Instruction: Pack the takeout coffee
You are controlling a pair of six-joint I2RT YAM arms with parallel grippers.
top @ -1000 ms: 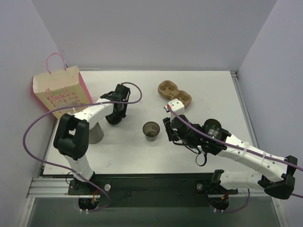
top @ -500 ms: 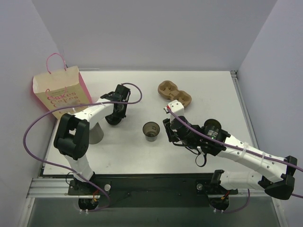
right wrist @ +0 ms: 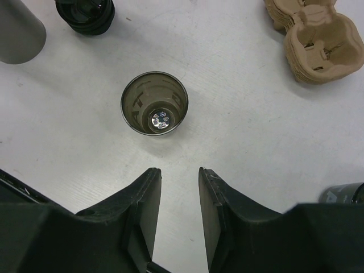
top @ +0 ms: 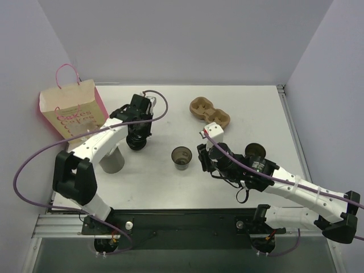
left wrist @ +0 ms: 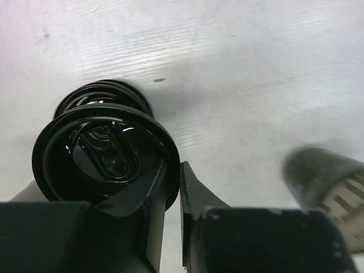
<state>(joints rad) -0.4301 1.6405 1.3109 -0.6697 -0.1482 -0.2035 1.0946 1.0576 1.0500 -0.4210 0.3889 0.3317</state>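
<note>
Far to my left a tan paper bag [top: 71, 111] with pink lettering, pink sides and a pink cord handle [top: 67, 74] sits at the left edge of the white table [top: 170, 102], by the wall. Just in front of it stands a tall pale grey cup [top: 112, 160], upside down. Out in the middle is a shorter open cup [right wrist: 154, 103], upright, dark inside with something shiny at its bottom. Farther back and to the right lies a brown cardboard cup carrier [right wrist: 318, 34], hollows facing up, well apart from both cups. At the right edge of my left wrist view there is a blurred dark cup with pale stripes, probably that same open one.
</note>
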